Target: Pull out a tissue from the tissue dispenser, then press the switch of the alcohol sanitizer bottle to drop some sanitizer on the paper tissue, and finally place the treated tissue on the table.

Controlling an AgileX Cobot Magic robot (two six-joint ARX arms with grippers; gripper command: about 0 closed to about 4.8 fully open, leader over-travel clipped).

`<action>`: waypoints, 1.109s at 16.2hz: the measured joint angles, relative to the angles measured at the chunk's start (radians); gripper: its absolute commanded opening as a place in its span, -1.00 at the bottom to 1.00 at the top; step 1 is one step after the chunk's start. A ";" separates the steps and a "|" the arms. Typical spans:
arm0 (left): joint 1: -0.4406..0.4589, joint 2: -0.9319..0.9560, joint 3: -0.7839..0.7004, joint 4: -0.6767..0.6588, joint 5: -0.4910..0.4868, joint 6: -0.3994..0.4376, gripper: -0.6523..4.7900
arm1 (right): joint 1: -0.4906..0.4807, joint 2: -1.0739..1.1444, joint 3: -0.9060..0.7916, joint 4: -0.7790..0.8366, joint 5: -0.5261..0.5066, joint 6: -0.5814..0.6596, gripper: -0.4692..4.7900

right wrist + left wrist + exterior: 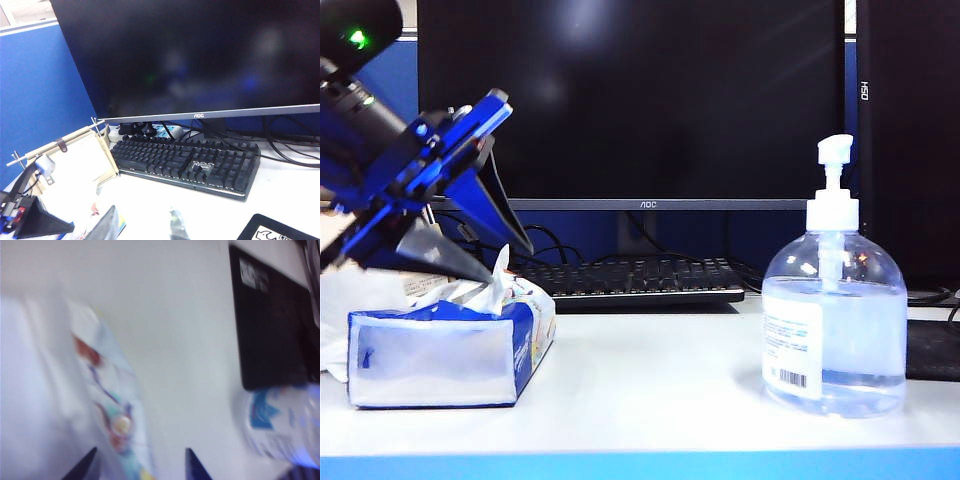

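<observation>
On the left of the exterior view, the left gripper [490, 262] slants down over the tissue dispenser [445, 355], its dark fingers parted and their tips at the tuft of tissue [498, 282] that sticks up from the pack's top slot; nothing is clamped between them. The blue and white pack lies on the table [650, 390] near the bright blue front edge. Well apart, on the right, stands the alcohol sanitizer bottle [834, 335], upright, with clear sanitizer [860, 340] inside and the switch [835, 152] on its thin stem untouched. A black keyboard [635, 280] and a dark monitor [630, 100] sit behind.

From the left wrist view, heavily blurred, two dark fingertips [82, 467] stand apart over the pack's colourful printed side, with white tissue beside it; the bottle shows at the edge near a black mat [272, 325].

From the right wrist view, the monitor, keyboard and a desk calendar [75, 160] appear. Dark blurred shapes at the frame's edge may be the right gripper's fingers, so its opening cannot be judged from this picture; it appears to hold nothing.
</observation>
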State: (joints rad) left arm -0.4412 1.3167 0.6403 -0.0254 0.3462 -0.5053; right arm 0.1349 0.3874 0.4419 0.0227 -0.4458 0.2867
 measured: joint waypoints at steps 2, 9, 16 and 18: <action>0.000 0.000 0.010 -0.061 -0.053 0.021 0.05 | 0.000 -0.001 0.000 -0.008 0.000 0.000 -0.34; 0.000 0.025 0.023 -0.086 -0.102 0.039 0.06 | 0.000 0.000 0.000 -0.025 0.000 0.000 -0.34; 0.000 0.093 0.069 -0.064 -0.100 0.042 0.06 | 0.000 -0.001 0.000 -0.043 0.000 0.000 -0.34; 0.000 0.093 0.080 -0.059 -0.100 0.042 0.06 | 0.000 -0.001 0.000 -0.043 0.000 0.000 -0.34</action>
State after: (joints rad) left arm -0.4412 1.4097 0.7208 -0.0845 0.2466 -0.4633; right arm 0.1349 0.3866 0.4419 -0.0204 -0.4458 0.2867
